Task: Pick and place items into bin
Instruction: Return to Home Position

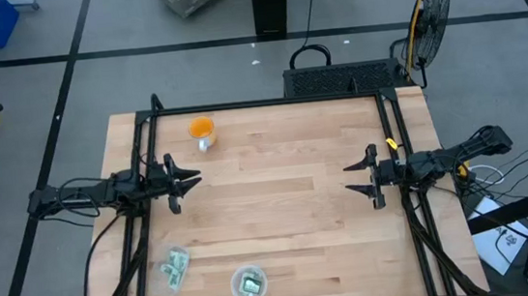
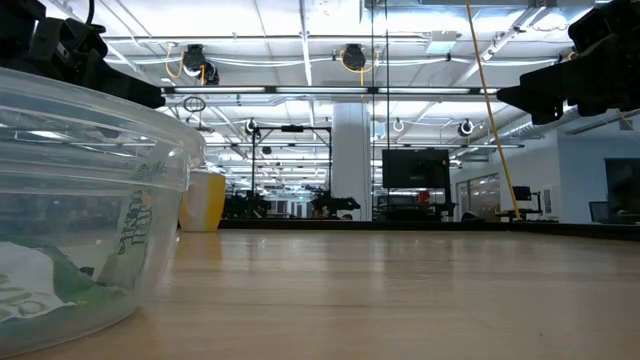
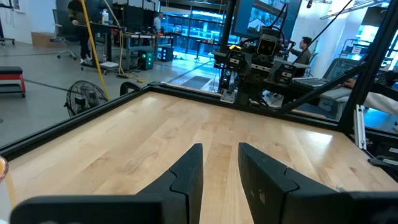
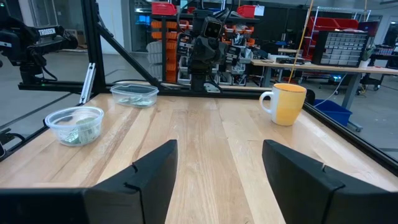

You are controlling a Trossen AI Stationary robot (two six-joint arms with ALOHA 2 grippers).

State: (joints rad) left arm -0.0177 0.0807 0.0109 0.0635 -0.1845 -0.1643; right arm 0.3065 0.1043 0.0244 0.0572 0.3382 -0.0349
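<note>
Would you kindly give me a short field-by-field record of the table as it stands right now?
Surface: pale wooden table
Left gripper: narrowly open, empty, over the table's left side
Right gripper: about half open, empty, over the right side
Round clear plastic bin: holds green-and-white packets
Shallow clear plastic bin: holds more packets, near the left arm
Yellow-orange mug: upright, near the far edge
Loose packets on table: none visible

The left gripper (image 1: 194,182) hovers narrowly parted, the right gripper (image 1: 348,179) facing it, parted about halfway.
</note>
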